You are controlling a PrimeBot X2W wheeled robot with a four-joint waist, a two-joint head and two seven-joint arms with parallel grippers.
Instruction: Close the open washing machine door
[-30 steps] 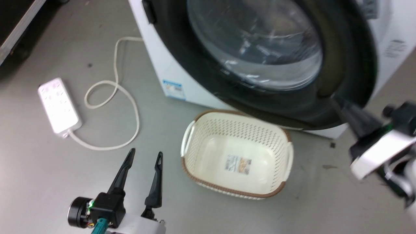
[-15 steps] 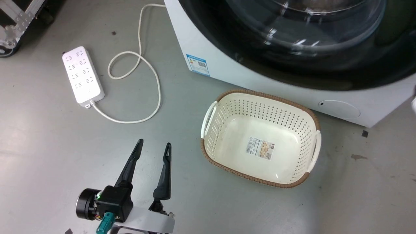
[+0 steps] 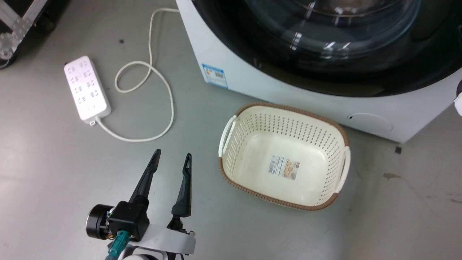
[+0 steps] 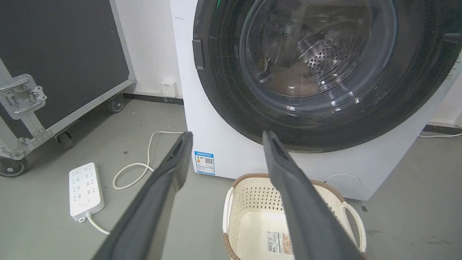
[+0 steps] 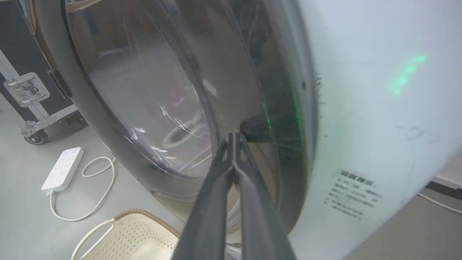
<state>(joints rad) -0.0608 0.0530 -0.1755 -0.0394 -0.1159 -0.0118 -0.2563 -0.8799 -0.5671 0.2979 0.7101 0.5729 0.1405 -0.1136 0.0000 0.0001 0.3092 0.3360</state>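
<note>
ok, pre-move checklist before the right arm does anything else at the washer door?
1. The washing machine door lies against the washing machine front in the left wrist view: ok. Latched: cannot tell.
2. The right tool has its fingers together, tips at the door's dark rim: ok. Touching it: cannot tell.
3. The left tool is open and empty, above bare floor: ok.
4. The basket stands on the floor in front of the machine, apart from both tools: ok.
5. The power strip and its cord lie ahead and left of the left tool, apart from it: ok.
</note>
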